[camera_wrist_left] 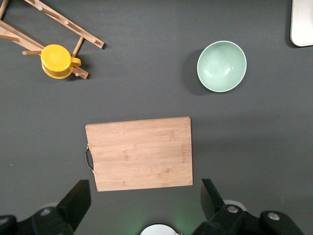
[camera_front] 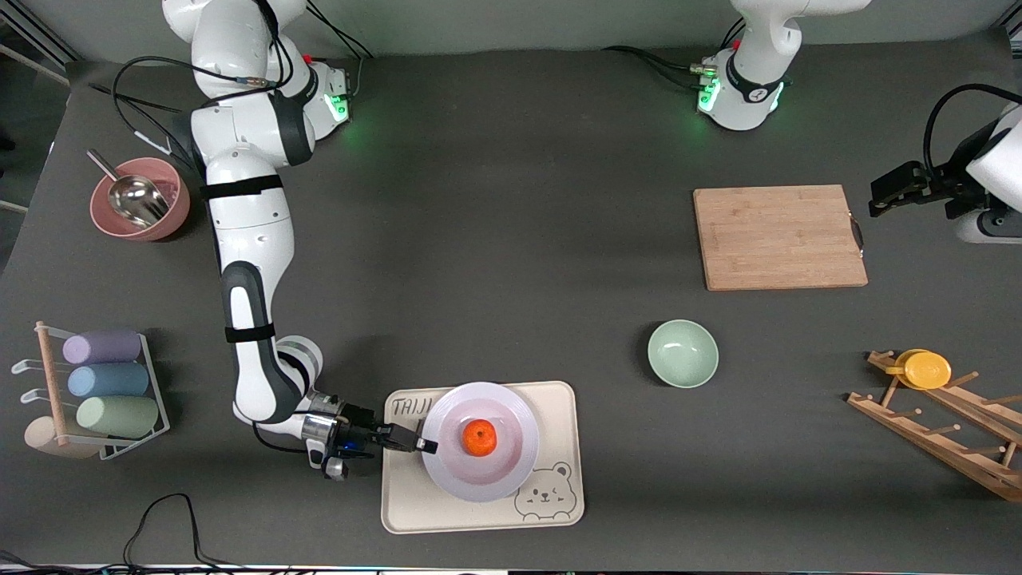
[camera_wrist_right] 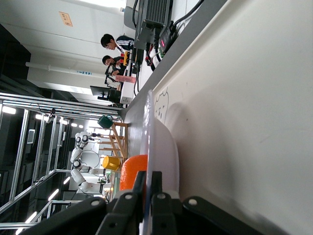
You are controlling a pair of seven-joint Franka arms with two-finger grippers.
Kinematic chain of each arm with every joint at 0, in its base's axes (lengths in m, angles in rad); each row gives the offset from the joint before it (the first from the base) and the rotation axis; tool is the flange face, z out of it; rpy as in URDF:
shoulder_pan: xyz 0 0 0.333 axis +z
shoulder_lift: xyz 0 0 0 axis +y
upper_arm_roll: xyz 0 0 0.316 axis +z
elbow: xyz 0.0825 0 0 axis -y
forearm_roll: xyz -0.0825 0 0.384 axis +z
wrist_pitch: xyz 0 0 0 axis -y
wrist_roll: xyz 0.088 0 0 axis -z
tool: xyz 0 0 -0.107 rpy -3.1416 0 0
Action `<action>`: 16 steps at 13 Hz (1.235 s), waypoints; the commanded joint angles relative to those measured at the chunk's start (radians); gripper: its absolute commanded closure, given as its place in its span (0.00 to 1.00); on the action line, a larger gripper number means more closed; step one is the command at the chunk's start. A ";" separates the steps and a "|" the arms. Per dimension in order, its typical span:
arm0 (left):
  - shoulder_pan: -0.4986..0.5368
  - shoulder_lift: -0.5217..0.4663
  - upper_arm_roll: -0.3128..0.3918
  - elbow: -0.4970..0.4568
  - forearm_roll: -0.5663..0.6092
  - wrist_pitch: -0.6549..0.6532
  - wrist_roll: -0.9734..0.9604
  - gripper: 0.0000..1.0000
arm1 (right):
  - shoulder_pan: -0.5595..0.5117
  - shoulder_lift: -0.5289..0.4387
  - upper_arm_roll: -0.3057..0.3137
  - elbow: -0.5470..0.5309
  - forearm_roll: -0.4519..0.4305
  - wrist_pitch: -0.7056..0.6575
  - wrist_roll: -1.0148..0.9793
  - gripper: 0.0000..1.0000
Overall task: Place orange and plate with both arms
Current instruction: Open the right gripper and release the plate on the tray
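1. Two arms work here. The right gripper (camera_front: 421, 444) pinches the rim of the plate (camera_front: 479, 471), which rests on the cream bear tray (camera_front: 559, 407), nearer the front camera than the green bowl (camera_front: 683, 353).
2. One orange (camera_front: 480, 438) sits on the plate's centre.
3. The left gripper (camera_wrist_left: 146, 198) waits with jaws wide, high over the cutting board (camera_wrist_left: 139, 152).
4. Judged step: setting the plate down. Next calls for releasing the rim without jolting the orange.
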State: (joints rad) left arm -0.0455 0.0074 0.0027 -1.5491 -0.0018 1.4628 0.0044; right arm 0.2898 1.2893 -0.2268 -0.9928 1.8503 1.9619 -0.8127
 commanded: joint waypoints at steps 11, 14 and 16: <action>0.001 -0.004 -0.001 0.000 -0.010 -0.012 0.012 0.00 | -0.009 -0.086 -0.066 0.037 -0.173 -0.005 0.104 0.00; 0.001 -0.004 -0.001 0.000 -0.010 -0.012 0.012 0.00 | -0.012 -0.168 -0.085 0.022 -0.326 -0.011 0.129 0.00; 0.001 -0.004 -0.001 0.000 -0.010 -0.012 0.012 0.00 | -0.018 -0.233 -0.085 -0.035 -0.452 -0.011 0.158 0.00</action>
State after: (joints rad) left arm -0.0455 0.0075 0.0023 -1.5496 -0.0023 1.4628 0.0045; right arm 0.2718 1.1370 -0.3106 -0.9459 1.4984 1.9602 -0.6826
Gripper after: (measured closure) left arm 0.000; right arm 0.000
